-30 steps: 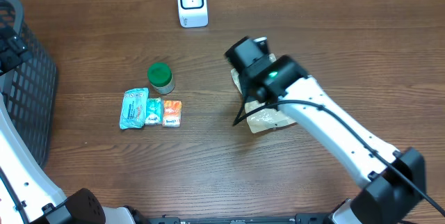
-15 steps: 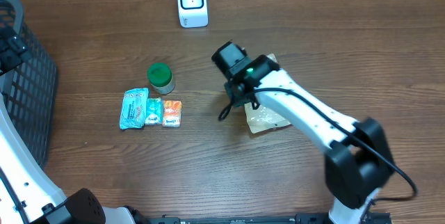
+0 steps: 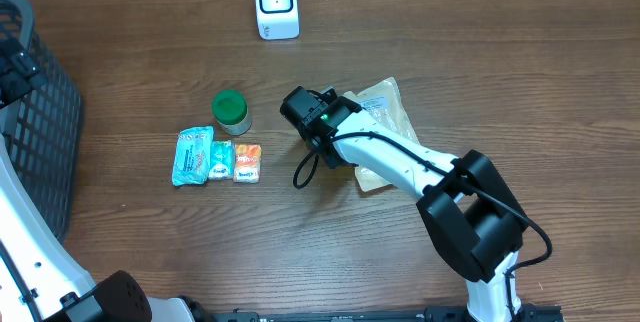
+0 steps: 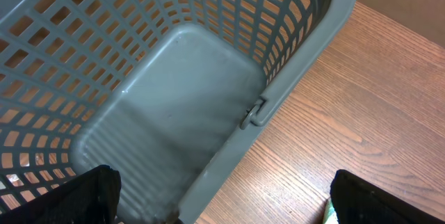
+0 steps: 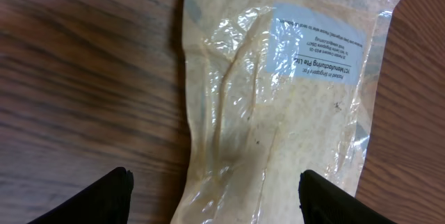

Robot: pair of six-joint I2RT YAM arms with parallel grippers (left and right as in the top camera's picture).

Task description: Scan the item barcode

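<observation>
My right hand [image 5: 219, 197] hangs low over the worktop [image 3: 150, 252] with its two fingers [image 5: 115, 196] spread wide, pinching nothing. The clear pouch [image 3: 386, 108] of pale, grainy stuff lies flat on the wood under it. In my wrist view the pouch runs away from me, starting between my fingertips, and neither tip seems to touch it. A pale blue label with small print sits near the pouch's far end, but I cannot make out a barcode on it. From overhead, my wrist covers the pouch's left edge and my forearm crosses its near end.

The white scanner [image 3: 276, 4] stands upright well beyond the pouch and to its left, apart from everything else. A green-lidded jar [image 3: 231, 110] stands left of the pouch, about level with it. Left of the pouch and nearer to me than the jar, three small sachets lie side by side: a teal sachet [image 3: 192, 156] farthest from the pouch, a white-and-green sachet [image 3: 221, 159] in the middle, and an orange sachet [image 3: 247, 162] closest to it.

My left hand [image 4: 229, 200] is far to the left of the pouch, its fingers fully spread and holding nothing, poised above the grey mesh basket [image 4: 292, 50] and looking down onto the basket's floor.
</observation>
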